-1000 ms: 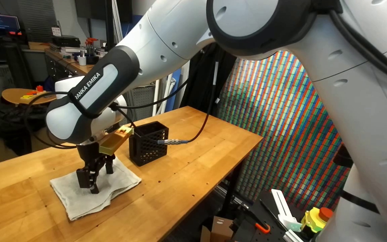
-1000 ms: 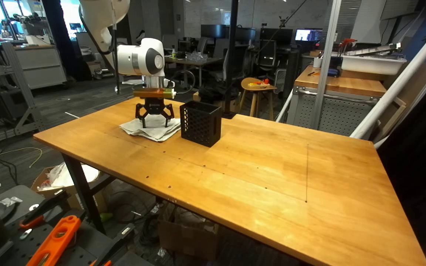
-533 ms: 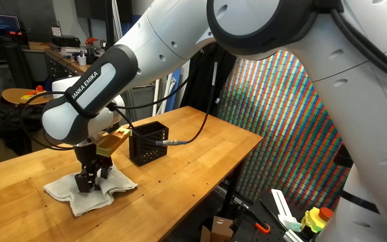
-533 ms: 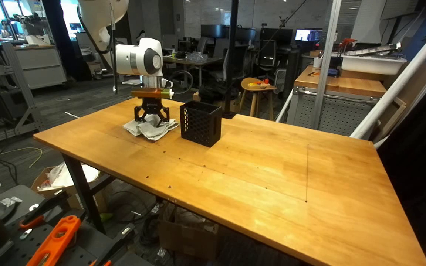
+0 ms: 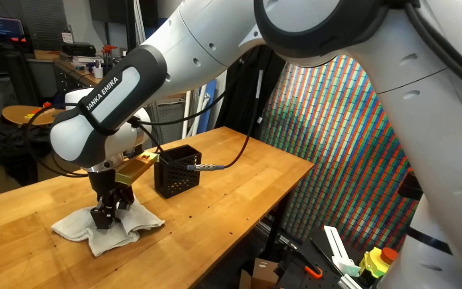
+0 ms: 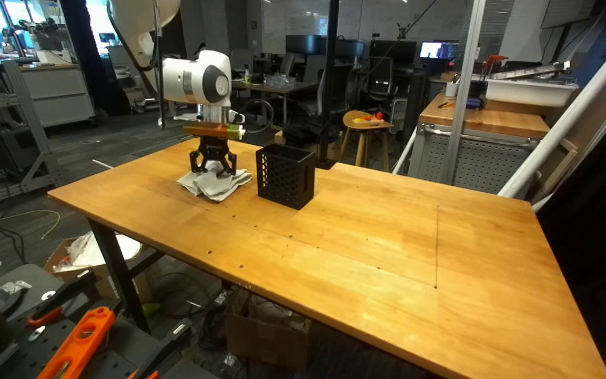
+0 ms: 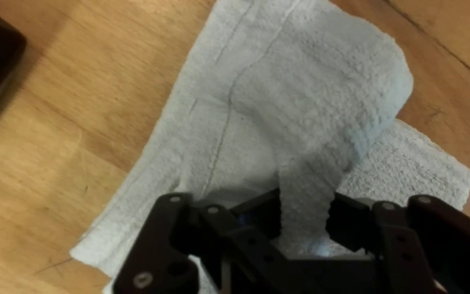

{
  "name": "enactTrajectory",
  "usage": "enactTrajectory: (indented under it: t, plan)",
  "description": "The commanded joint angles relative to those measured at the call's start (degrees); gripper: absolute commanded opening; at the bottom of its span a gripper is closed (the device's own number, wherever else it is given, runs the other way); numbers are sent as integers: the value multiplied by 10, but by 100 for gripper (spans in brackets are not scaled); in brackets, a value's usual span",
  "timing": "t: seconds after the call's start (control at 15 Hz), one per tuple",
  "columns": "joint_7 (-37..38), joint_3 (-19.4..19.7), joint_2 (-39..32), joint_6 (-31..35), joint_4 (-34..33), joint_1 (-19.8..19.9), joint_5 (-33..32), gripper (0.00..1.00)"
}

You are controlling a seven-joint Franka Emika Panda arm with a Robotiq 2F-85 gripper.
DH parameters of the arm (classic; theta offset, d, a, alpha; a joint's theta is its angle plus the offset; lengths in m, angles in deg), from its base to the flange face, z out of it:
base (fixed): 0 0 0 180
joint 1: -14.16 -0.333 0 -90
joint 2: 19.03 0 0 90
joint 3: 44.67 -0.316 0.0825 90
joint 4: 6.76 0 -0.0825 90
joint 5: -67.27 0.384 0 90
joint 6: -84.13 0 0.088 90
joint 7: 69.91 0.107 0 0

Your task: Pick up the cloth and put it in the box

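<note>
One pincer (image 7: 306, 222) holds one white cloth (image 7: 320, 81). Its two fingers (image 7: 267, 214) are pinched in tight, and only a fold of the cloth sits in the gap between them. In the wrist view the fold is in the middle, with a black finger against each side. The rest of the cloth is rumpled and spread out on the counter (image 6: 492, 273).

Counted up, it is one cloth, one black box (image 6: 284, 176) and one pincer. The box stands upright, with lots of little holes in its sides and an open top. The cloth is near the box, and a bit of bare wood shows between the two. In an exterior view both are close to the back edge of the counter, and the cloth is nearer to the back left corner than the box is.

The counter is yellow-brown wood, with small dark holes dotted over it. One white robot arm (image 5: 195, 44) reaches over it. Behind it is one wooden stool (image 6: 353, 117) with red and yellow things (image 6: 378, 116) on the seat. Farther back, a screen (image 6: 438, 50) glows. Past an edge of the counter, in an exterior view, stands a big panel (image 5: 335, 140) with red, green and blue stripes. A red button (image 5: 388, 255) sits on a yellow case (image 5: 369, 263).
</note>
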Motion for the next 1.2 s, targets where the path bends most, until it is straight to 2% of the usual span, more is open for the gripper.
enactTrajectory:
  t: [0.0, 0.6, 0.87, 1.13]
  plan:
    - [-14, -11, 59, -20, 45, 17, 19, 8]
    - [23, 14, 218, -91, 98, 41, 35, 9]
    - [27, 49, 275, -101, 109, 69, 20, 9]
    - [45, 89, 290, -111, 82, 95, 5, 9]
